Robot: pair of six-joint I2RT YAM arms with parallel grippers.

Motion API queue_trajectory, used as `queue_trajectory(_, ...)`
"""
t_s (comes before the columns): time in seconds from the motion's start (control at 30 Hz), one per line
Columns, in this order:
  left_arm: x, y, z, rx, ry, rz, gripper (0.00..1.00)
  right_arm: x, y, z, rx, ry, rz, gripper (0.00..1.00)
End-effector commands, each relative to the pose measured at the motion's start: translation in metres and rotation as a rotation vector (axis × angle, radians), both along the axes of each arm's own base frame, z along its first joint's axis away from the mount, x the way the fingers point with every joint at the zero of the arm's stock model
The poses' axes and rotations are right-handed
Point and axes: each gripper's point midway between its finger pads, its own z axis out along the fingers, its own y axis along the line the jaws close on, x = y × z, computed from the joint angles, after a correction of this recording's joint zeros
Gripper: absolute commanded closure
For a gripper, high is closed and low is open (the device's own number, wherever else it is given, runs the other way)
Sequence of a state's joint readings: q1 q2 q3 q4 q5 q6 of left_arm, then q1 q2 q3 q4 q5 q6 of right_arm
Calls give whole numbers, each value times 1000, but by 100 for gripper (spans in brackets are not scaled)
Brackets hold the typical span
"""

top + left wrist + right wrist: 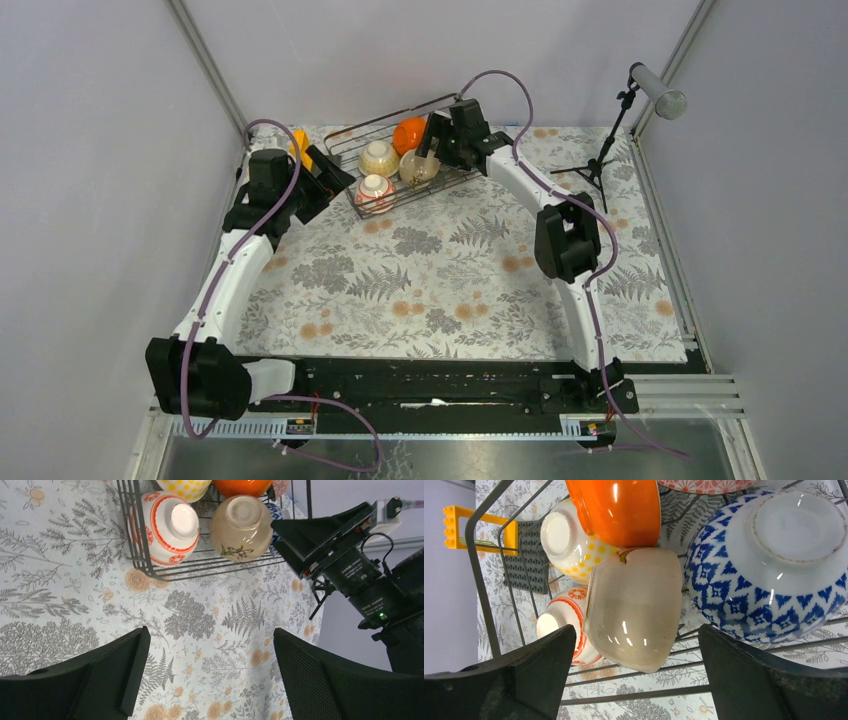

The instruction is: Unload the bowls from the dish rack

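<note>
A: Where are the small round ceramic bowls (379, 157) sitting?
B: They are lying inside the dark wire dish rack (215, 566), the glossy beige bowl (634, 615) touching the bright orange bowl (616, 505).
A: And the grippers?
B: The right gripper (636, 635) is hovering wide open over the beige bowl, gripping nothing. The left gripper (210, 632) is gaping empty above the floral tablecloth (60, 580) beside the rack.

No lettering is legible; the white print (356, 570) on the right arm's housing (372, 587) blurs.

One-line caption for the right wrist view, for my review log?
Open right gripper facing the beige bowl in the dish rack, orange bowl and blue-and-white bowl beside it.
</note>
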State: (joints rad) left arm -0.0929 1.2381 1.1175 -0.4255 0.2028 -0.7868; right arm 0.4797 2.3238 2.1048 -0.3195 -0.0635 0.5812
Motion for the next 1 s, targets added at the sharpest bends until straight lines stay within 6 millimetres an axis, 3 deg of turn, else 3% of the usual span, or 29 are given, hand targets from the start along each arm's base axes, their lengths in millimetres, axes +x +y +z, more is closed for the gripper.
queue_trajectory(0.0,-8,3,7,3,-32,6,1,8,7,0,2,-22,7,0)
queue_trajectory(0.23,-11,1,5,-9,-49,-5,1,11,17,-8,23,-15,32,0)
queue_trajectory(0.5,-8,-7,20,-42,-104,-47,1,8,22,-29,-49,-4,3,0)
queue_trajectory(0.77,-6,-5,22,-37,-101,-33,1,11,13,-37,-157,-17,-92,1)
queue_trajectory(0.97,-2,-3,21,-33,-97,-19,1,11,14,-39,-157,-13,-101,12)
